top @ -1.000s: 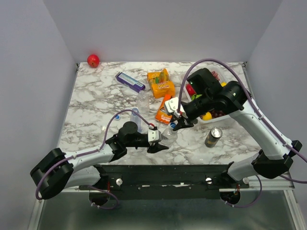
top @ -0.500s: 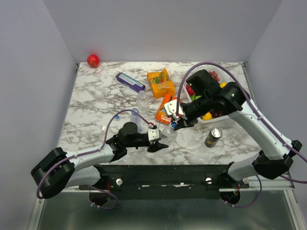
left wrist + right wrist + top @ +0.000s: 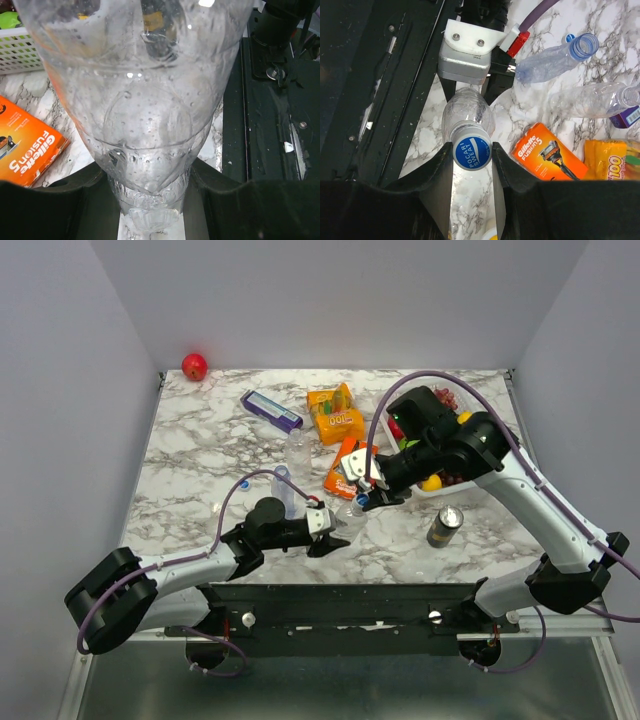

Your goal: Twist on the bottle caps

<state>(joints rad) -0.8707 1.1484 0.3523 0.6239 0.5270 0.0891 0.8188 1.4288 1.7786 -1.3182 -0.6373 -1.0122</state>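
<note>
A clear bottle is held off the table by its base, and my left gripper is shut on it; the bottle fills the left wrist view. A blue bottle cap printed "Pocari Sweat" sits on its neck, with my right gripper shut on the cap from both sides. In the top view the two grippers meet at the front middle: left gripper, right gripper. Two more uncapped bottles lie on the marble. A loose blue cap lies to the left.
An orange Gillette box lies just behind the grippers. Farther back are an orange packet and a purple box. A white basket of fruit is under the right arm, a dark can stands at front right, and a red ball is at back left.
The right wrist has shifted slightly left around the cap. The left gripper and bottle have barely moved.
</note>
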